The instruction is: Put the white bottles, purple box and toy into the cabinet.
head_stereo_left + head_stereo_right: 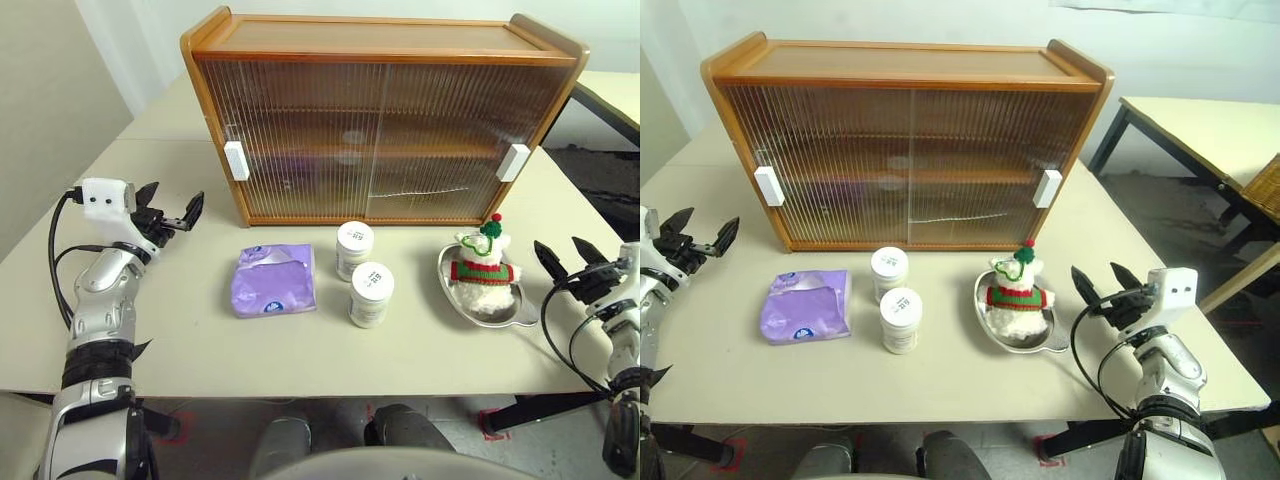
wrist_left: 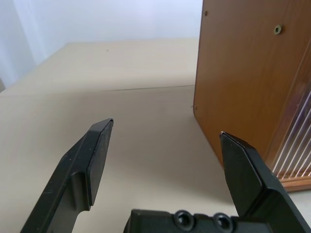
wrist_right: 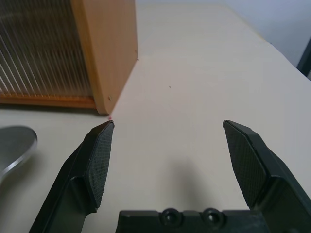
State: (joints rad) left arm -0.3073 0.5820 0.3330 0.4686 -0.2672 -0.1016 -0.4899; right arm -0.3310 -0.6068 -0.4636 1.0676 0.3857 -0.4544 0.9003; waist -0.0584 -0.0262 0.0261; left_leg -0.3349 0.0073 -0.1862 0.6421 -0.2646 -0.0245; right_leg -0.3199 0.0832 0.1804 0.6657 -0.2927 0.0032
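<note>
Pincers, left pincer (image 1: 175,211) and right pincer (image 1: 1100,285), stand wide apart and empty, because cabinet (image 1: 380,120) is shut; bottles (image 1: 362,270), purple box (image 1: 272,280) and toy (image 1: 484,262) wait between them on desk (image 1: 180,340).

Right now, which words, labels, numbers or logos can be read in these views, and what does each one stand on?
No text can be quoted here.
Rear white bottle: dark print on the lid, too small to read.
Front white bottle: dark print on the lid, too small to read.
Purple box: a small round blue-and-white logo near its front edge, lettering too blurred to read.
Cabinet, toy: no writing seen.
</note>
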